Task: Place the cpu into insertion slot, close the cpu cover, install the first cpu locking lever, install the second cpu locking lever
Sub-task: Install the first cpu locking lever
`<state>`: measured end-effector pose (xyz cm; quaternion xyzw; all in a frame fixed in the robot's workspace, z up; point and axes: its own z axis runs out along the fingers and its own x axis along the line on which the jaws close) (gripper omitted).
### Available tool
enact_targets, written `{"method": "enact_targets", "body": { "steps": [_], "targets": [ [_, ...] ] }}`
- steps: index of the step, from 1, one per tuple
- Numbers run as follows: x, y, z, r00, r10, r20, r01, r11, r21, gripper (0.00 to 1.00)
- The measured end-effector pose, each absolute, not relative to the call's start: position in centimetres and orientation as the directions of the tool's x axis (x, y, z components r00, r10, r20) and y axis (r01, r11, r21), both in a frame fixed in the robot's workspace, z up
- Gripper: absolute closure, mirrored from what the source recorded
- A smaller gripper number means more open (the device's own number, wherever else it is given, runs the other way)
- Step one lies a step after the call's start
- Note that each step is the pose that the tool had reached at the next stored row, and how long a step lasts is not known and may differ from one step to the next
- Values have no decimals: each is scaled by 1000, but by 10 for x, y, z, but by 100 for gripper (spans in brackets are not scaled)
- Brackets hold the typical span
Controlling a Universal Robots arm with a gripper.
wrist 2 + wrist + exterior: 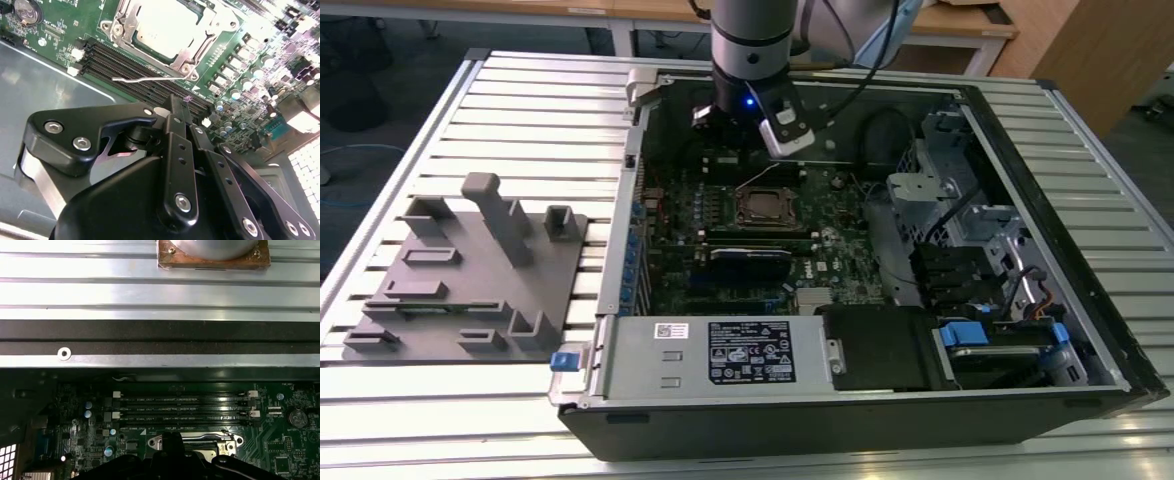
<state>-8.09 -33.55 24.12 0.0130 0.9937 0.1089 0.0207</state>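
The cpu (161, 24), a dull silver square, lies in the insertion slot (767, 205) on the green motherboard (854, 265). The shiny cpu cover (126, 22) frames it and looks lowered over it. A thin wire locking lever (142, 78) sticks out free beside the socket, over the memory slots. My gripper (175, 102) hangs just above the board on that side of the socket, close to the lever, its black fingers together with nothing between them. In the exterior view the gripper (774, 145) is inside the case, behind the socket.
The open computer case (1067, 330) lies on a slatted aluminium table (520, 110). A silver power-supply box (720, 352) sits at the front, drive bays and cables (974, 240) on the exterior view's right. A grey fixture block (467, 270) stands outside on the left. The case wall (150, 340) runs behind the memory slots (180, 407).
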Motion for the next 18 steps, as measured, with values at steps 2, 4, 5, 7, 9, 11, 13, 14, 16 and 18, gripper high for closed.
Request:
{"method": "enact_targets", "body": {
  "steps": [2, 4, 5, 7, 9, 11, 13, 14, 16, 18],
  "targets": [
    [-81, -336, 241, -999, 31, -38, 21, 974, 227, 90],
    [-81, -335, 241, -999, 31, -38, 22, 974, 228, 90],
    [-81, -335, 240, -999, 31, -38, 21, 973, 228, 90],
    [-81, -336, 238, -999, 31, -38, 21, 974, 227, 90],
    [-81, -336, 235, -999, 31, -38, 21, 974, 228, 90],
    [-80, -335, 234, -999, 31, -38, 21, 974, 228, 90],
    [-79, -335, 233, -999, 31, -38, 21, 974, 227, 90],
    [-78, -335, 232, -999, 31, -38, 21, 974, 227, 90],
    [-75, -334, 232, -999, 31, -38, 21, 974, 228, 90],
    [-72, -334, 231, -999, 31, -38, 21, 974, 228, 90]
  ]
}}
